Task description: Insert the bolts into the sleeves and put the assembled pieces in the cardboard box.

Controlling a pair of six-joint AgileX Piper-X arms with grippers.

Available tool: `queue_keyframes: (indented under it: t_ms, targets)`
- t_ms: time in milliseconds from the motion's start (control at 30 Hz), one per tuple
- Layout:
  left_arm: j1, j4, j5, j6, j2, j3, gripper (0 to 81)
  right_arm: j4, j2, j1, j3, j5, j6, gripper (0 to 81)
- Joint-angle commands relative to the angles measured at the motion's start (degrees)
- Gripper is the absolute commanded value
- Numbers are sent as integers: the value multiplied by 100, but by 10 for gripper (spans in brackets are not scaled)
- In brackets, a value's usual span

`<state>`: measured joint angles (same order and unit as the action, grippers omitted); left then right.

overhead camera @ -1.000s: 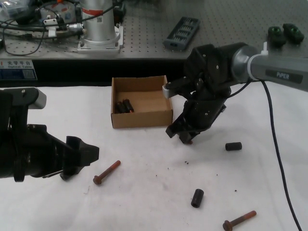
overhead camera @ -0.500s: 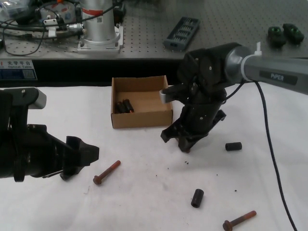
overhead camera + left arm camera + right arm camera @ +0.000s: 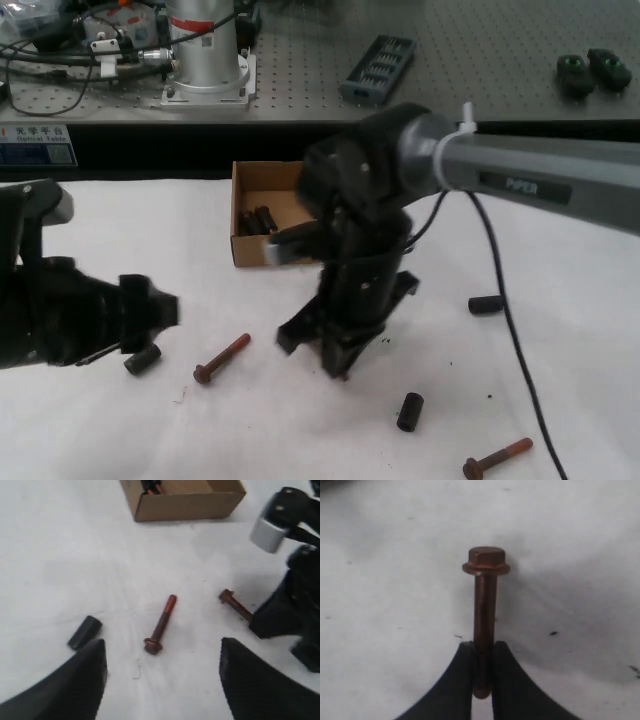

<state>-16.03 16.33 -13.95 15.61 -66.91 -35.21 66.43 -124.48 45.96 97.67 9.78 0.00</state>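
Note:
My right gripper point(image 3: 482, 667) is shut on the shank of a copper bolt point(image 3: 485, 600), whose hex head points away from the fingers. In the high view this gripper point(image 3: 336, 366) hangs low over the white cloth in front of the cardboard box point(image 3: 250, 250). My left gripper point(image 3: 160, 308) is open at the left, its fingers point(image 3: 75, 680) apart above a loose bolt point(image 3: 161, 625) and a black sleeve point(image 3: 85, 631). The held bolt point(image 3: 234, 604) also shows in the left wrist view. Dark assembled pieces point(image 3: 256, 220) lie in the box.
A second sleeve point(image 3: 409, 411) and another bolt point(image 3: 497, 459) lie near the front right, and a third sleeve point(image 3: 485, 305) farther right. The right arm point(image 3: 380, 180) covers part of the box. Metal fixtures stand on the perforated bench point(image 3: 300, 70) behind.
The right arm has swung left and toward the front with the bolt, now covering part of the box. The left gripper has drawn back to the left, and a sleeve now shows beside it.

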Motion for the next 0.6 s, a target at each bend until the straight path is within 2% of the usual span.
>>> queue_keyframes:
  t_ms: [0, 133, 400, 567]
  targets:
    - [364, 648, 1208, -98, 247, -9, 474, 5, 208, 118, -22, 108, -128, 43]
    - [756, 1193, 1208, -564, 520, -9, 474, -79, 218, 350, -21, 161, -89, 43]
    - [775, 1407, 1180, -563, 995, -9, 474, -203, 218, 775, -21, 254, 75, 43]
    - [775, 1548, 1164, -549, 1064, -9, 473, -457, 218, 812, -21, 258, 139, 43]
